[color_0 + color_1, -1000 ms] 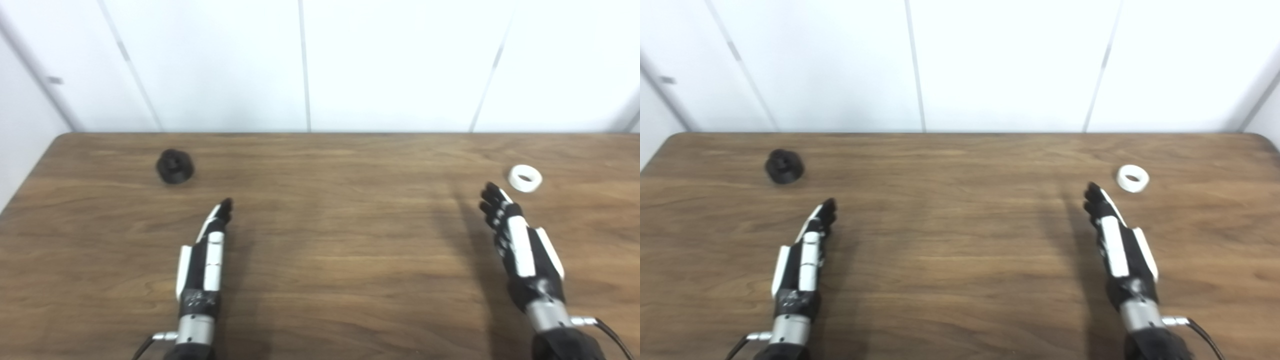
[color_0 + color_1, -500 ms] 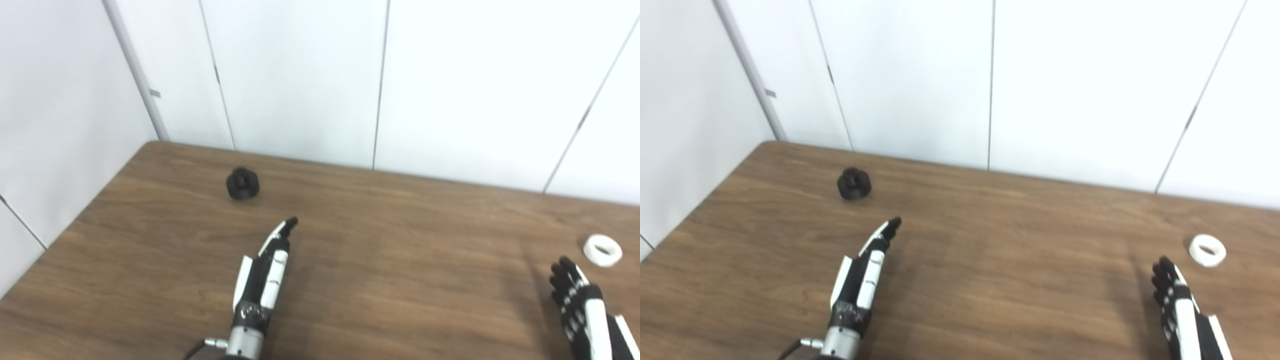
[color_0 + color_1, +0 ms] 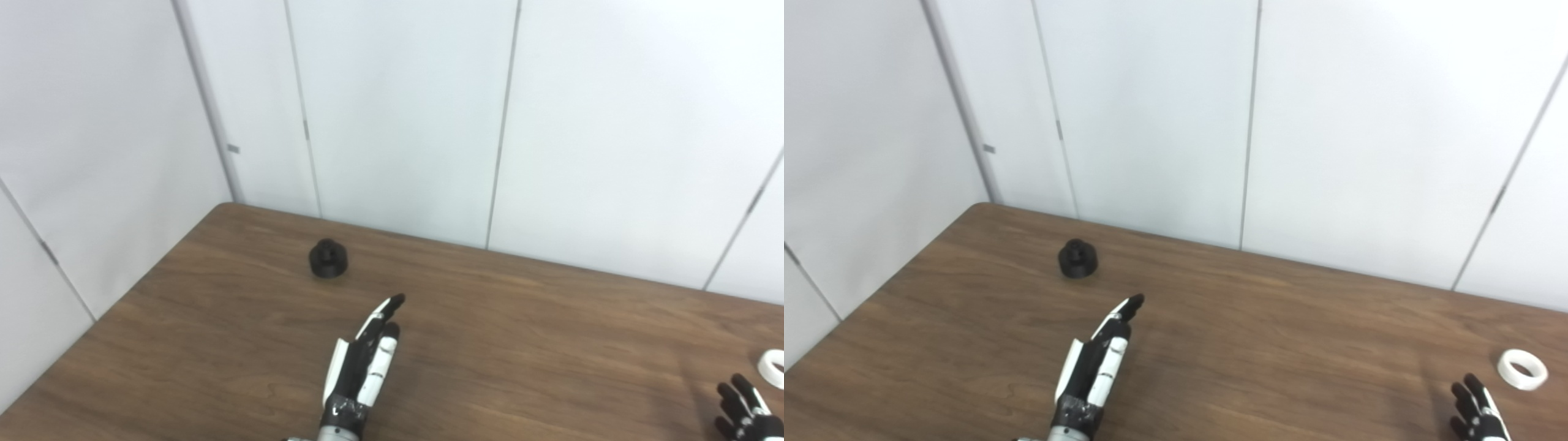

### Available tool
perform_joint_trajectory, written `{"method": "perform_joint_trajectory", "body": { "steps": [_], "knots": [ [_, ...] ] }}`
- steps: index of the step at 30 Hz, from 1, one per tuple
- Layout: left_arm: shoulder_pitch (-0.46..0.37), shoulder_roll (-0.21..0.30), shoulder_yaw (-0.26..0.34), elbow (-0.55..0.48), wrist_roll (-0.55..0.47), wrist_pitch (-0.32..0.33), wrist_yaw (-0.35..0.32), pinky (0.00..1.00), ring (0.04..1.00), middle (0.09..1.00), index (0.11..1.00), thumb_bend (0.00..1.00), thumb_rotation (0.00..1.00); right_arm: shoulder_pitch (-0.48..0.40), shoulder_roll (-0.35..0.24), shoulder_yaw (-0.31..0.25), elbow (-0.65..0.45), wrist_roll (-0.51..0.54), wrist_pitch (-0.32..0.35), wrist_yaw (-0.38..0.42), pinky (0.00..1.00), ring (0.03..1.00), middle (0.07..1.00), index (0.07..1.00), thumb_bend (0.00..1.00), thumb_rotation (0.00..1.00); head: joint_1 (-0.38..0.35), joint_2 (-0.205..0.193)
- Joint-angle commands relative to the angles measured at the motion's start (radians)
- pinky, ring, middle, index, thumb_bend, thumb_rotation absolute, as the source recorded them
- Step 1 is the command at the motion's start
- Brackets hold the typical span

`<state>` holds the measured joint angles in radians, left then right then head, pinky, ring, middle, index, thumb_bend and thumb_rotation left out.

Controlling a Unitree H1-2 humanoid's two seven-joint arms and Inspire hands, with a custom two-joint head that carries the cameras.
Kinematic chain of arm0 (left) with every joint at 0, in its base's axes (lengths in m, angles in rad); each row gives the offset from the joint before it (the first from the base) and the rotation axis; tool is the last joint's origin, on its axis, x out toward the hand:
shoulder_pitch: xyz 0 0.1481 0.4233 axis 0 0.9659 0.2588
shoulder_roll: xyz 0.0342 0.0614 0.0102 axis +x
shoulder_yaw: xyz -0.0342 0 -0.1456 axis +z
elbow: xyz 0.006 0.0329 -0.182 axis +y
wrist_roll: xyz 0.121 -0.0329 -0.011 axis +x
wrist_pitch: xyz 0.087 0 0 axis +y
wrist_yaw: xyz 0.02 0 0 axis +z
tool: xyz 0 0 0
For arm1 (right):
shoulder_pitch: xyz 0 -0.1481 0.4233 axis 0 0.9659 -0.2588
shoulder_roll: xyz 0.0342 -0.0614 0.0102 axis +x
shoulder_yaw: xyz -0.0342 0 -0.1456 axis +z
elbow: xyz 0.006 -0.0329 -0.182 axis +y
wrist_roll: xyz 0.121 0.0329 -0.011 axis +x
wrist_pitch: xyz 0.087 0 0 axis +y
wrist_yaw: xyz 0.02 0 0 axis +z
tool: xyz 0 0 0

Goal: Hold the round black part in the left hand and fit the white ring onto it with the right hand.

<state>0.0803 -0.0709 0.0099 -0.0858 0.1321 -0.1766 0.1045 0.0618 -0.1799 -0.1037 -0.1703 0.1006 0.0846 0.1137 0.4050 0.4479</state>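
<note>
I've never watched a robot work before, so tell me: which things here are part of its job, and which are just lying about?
Part of the job:
round black part
white ring
left hand, open
right hand, open

Just there:
table
white wall panels
Nothing else lies about.

Your left hand (image 3: 1093,367) wears white plates over black, with black fingertips. A silver cuff sits at its wrist. Your right hand (image 3: 1479,413) shows the same black and white.

Bright, even light washes the white wall panels (image 3: 392,122) nearly featureless, with no hard glare. On the brown worktop (image 3: 520,343) shadows are soft and faint: a dim smudge just beside the left hand (image 3: 362,367) and under the round black part (image 3: 328,259). Both views are slightly soft overall, the wood grain smeared.
</note>
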Motion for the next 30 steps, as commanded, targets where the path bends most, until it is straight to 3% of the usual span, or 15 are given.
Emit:
{"method": "perform_joint_trajectory", "body": {
  "steps": [1,7,16,24,30],
  "knots": [
    [0.033,-0.022,-0.02,0.051,0.016,-0.001,0.01,1.0,0.98,0.945,0.909,0.53,0.94,-0.003,-0.012,-0.011,-0.011,-0.002,-0.01,-0.007,1.0,0.98,0.947,0.956,0.51,1.0,0.0,0.004],
    [0.029,-0.023,-0.025,0.03,0.039,0.014,0.017,1.0,0.985,0.95,0.924,0.54,0.93,-0.004,-0.018,-0.021,-0.013,0.011,-0.001,-0.005,1.0,0.967,0.943,0.956,0.52,1.0,0.007,0.01],
    [0.039,-0.027,-0.02,-0.027,0.106,0.057,0.048,0.95,0.948,0.934,0.916,0.58,0.68,0.01,-0.029,-0.022,-0.011,0.01,-0.006,0.003,1.0,0.966,0.948,0.961,0.54,1.0,0.006,0.017],
    [0.014,-0.036,0.021,-0.127,0.097,0.125,0.073,1.0,0.977,0.951,0.905,0.79,0.4,0.014,-0.025,-0.022,-0.01,0.015,-0.003,0.004,1.0,0.962,0.946,0.96,0.53,1.0,-0.002,0.029],
    [-0.045,0.017,0.057,-0.164,0.185,0.202,0.096,1.0,0.978,0.95,0.904,0.85,0.35,0.011,-0.024,-0.021,-0.005,0.024,-0.007,0.006,1.0,0.963,0.947,0.959,0.52,1.0,-0.002,0.028]
  ]
}}
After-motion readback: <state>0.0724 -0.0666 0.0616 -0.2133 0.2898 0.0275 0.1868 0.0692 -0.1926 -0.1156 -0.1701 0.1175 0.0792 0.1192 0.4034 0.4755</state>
